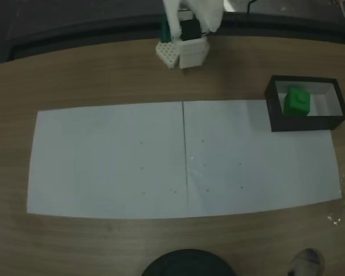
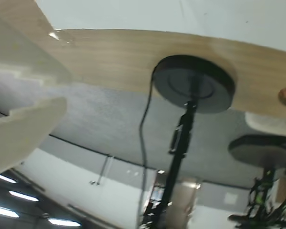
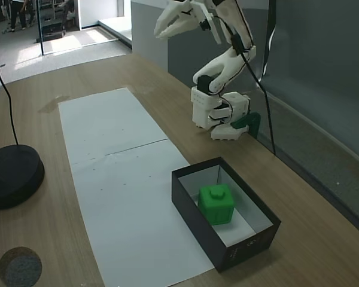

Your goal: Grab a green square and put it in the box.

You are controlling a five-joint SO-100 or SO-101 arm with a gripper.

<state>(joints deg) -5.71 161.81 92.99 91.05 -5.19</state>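
Observation:
The green square point(image 1: 297, 102) point(image 3: 216, 204) sits inside the box point(image 1: 305, 123) point(image 3: 197, 221), on its white floor, upright with the bump on top. The box stands at the right end of the paper in a fixed view. My gripper point(image 3: 161, 24) is raised high above the arm's base point(image 3: 218, 113) point(image 1: 181, 52), far from the box. In the wrist view its pale fingers enter from the left, and the gripper point(image 2: 66, 89) is slightly open with nothing between them.
Two white paper sheets point(image 1: 109, 161) point(image 3: 107, 137) cover the middle of the wooden table. A black round stand base point(image 1: 187, 264) point(image 3: 12, 173) point(image 2: 195, 83) with a pole and cable stands at the table's edge. A small round grey disc point(image 1: 307, 261) point(image 3: 19, 266) lies near it.

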